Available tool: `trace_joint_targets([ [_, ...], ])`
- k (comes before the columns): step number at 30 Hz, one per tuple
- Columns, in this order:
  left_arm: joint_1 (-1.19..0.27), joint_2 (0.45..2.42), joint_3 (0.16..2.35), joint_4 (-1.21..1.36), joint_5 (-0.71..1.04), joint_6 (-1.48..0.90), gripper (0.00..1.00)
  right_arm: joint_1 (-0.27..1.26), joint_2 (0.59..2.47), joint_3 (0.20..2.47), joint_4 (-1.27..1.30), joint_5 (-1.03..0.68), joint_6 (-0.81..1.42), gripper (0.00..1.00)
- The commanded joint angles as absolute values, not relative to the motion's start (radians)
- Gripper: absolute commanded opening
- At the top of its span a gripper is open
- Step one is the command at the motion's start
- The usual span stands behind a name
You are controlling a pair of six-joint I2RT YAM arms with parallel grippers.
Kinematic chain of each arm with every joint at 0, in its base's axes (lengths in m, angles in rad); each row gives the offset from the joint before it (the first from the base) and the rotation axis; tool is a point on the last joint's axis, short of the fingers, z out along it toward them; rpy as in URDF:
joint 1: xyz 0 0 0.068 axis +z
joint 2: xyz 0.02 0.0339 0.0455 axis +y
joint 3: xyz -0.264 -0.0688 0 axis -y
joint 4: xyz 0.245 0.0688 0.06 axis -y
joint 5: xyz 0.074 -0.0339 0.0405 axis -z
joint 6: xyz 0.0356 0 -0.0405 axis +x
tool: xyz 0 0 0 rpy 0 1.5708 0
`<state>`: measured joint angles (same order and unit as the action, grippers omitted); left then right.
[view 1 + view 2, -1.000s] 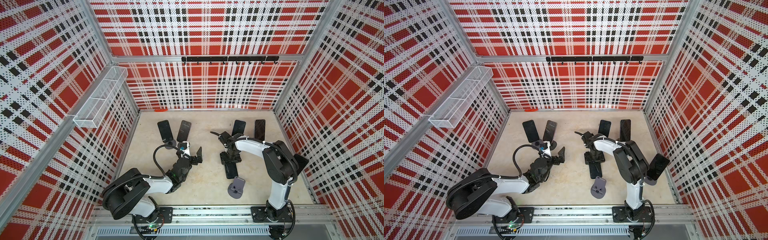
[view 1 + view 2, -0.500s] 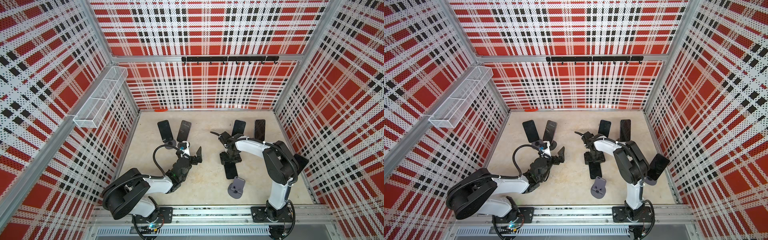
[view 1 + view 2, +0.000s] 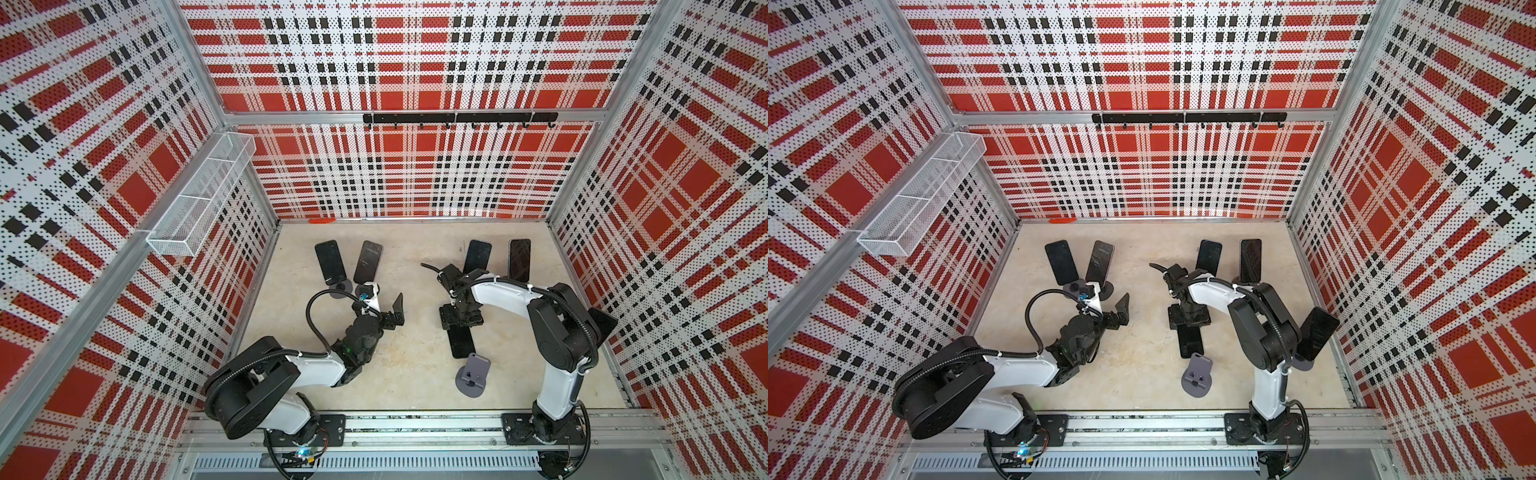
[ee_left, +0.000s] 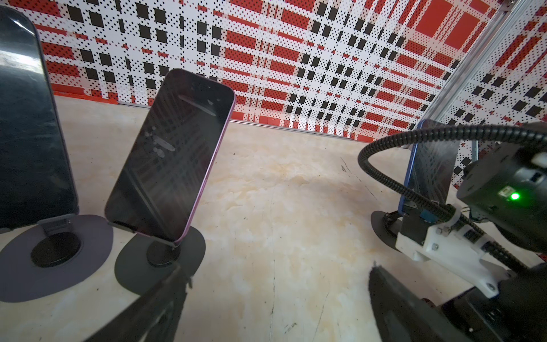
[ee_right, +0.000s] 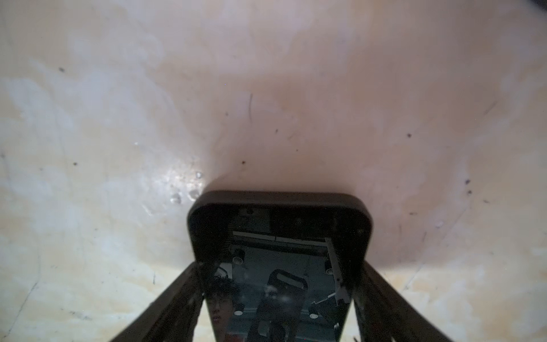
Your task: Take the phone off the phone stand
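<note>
Mostly the job looks done. In both top views one phone [image 3: 461,345] lies flat on the table [image 3: 415,374], screen up, just beside an empty grey phone stand [image 3: 473,374], so it is off the stand and down.

The right gripper [image 3: 460,318] hangs directly over the phone's far end. In the right wrist view its fingers [image 5: 165,305] stand on both sides of the phone, very close. That view is dark at the edges, so I cannot tell if the pads press the phone or are already loose.

The left gripper [image 4: 275,296] has its jaws wide apart w/ nothing between, and is well apart from this phone.

What is left, probably: let go fully, then lift the right arm away. Other phones, e.g. the purple-edged phone [image 4: 171,154], sit on their own stands.
</note>
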<state>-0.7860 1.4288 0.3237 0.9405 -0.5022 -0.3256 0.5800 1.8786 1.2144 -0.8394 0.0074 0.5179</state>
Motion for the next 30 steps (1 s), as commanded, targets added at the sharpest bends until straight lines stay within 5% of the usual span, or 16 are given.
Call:
trace_joint_targets([
  [1, -0.781, 1.426, 0.339, 0.935, -0.508, -0.32, 0.98, 0.58, 1.892, 1.186, -0.791, -0.028, 0.531, 0.81],
  [15, -0.781, 1.441, 0.349, 0.936, -0.48, -0.336, 0.98, 0.585, 1.678, 1.321, -0.969, 0.072, 0.724, 0.91],
  [18, -0.781, 1.446, 0.35, 0.936, -0.479, -0.339, 0.98, 0.585, 1.598, 1.337, -1.057, 0.122, 0.786, 1.0],
  [24, -0.778, 1.444, 0.356, 0.932, -0.475, -0.329, 0.98, 0.585, 1.444, 1.299, -1.284, 0.262, 0.978, 1.0],
  [30, -0.77, 1.415, 0.365, 0.892, -0.501, -0.306, 0.98, 0.592, 1.339, 1.207, -1.325, 0.078, 1.055, 1.0],
])
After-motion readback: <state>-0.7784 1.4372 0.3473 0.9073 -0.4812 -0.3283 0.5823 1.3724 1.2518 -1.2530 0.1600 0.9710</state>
